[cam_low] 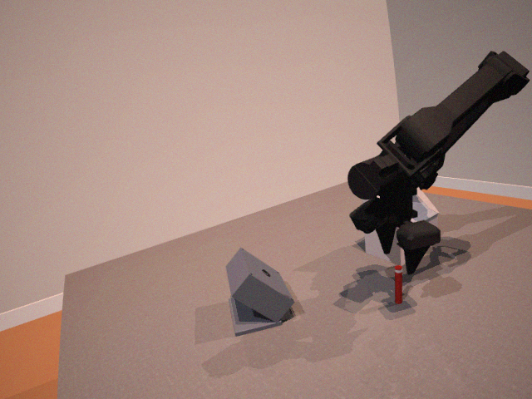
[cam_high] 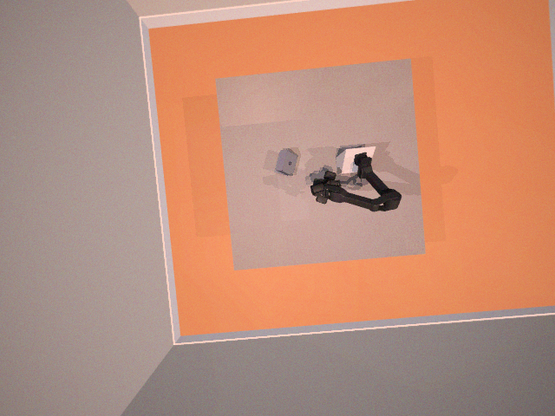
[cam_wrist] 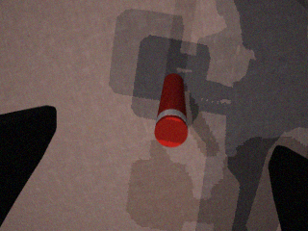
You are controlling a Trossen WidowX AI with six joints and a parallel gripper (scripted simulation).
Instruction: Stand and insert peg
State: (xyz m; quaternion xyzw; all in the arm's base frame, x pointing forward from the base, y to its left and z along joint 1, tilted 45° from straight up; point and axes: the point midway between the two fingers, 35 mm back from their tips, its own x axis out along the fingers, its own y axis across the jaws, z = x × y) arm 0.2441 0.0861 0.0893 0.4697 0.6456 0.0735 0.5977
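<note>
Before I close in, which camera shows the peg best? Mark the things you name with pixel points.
Exterior: the red peg (cam_low: 398,285) (cam_wrist: 172,103) stands there full length, white band up. Wrist looks down on it, foreshortened, between spread fingers; top doesn't show it discernibly.

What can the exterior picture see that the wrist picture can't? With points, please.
Only the exterior view shows the sloped panel (cam_low: 258,288) with its hole (cam_low: 266,273), and the long black arm (cam_low: 460,103).

Only the wrist view looks down on the peg's red top from between the fingers.

Both show the red peg (cam_low: 398,288) (cam_wrist: 172,98) standing up, white band near its top, and the open fingers (cam_low: 399,263) not touching it.
</note>
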